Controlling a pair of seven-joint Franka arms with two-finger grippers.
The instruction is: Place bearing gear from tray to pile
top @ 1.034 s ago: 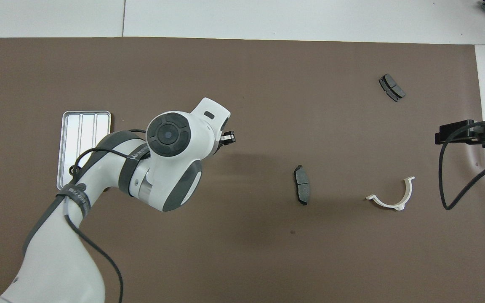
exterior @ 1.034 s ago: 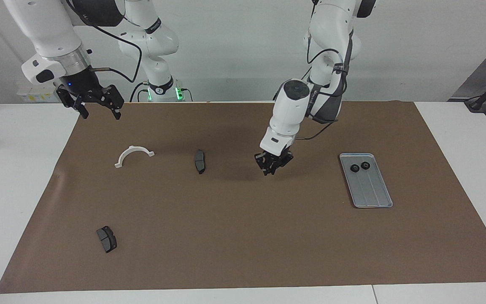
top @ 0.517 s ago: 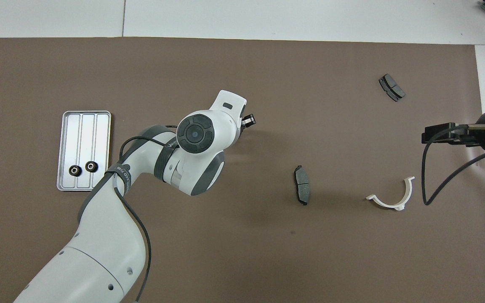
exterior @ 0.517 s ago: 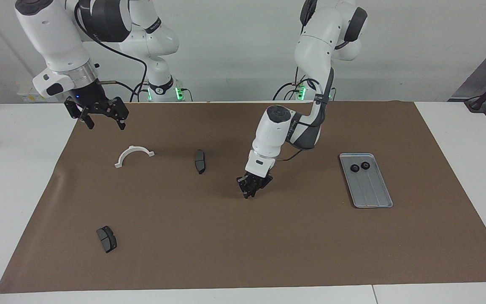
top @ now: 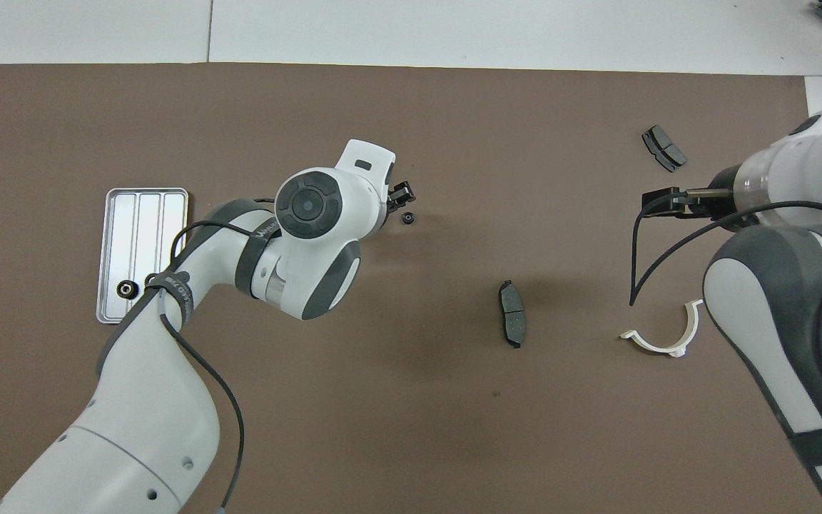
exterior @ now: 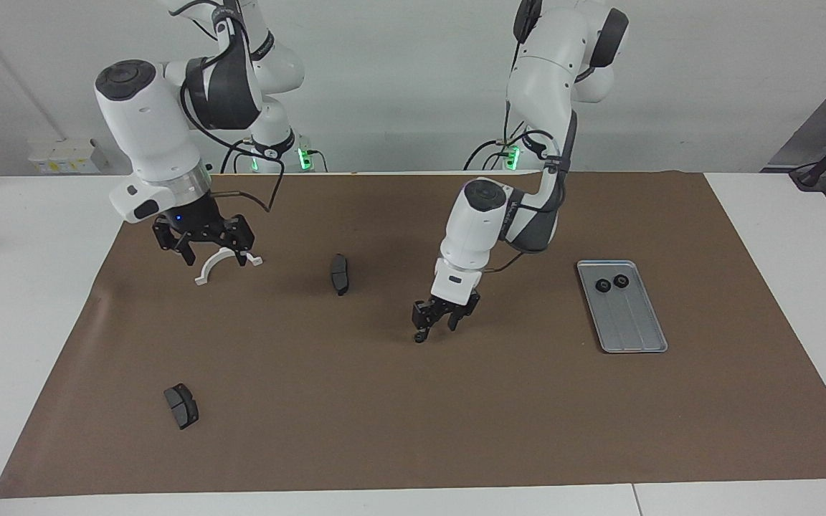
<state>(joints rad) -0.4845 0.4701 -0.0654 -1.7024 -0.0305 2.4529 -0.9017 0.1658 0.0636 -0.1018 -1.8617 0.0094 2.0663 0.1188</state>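
The left gripper (exterior: 436,322) hangs low over the middle of the brown mat (exterior: 413,430), and a small black bearing gear (top: 406,218) lies on the mat just beside its fingertips, well apart from the tray (exterior: 639,337). The fingers look spread and clear of the gear, so I judge it released, though contact at the tip is hard to rule out. No cluster of gears shows there, so this spot seems chosen to start the pile. Two more gears (exterior: 611,284) sit at the end of the tray nearer the robots, waiting their turn. The right gripper (exterior: 205,247) is coming down with jaws parted over bare mat near the white half-ring (top: 664,335), away from the tray. Two brake pads (exterior: 339,274) lie untouched elsewhere.
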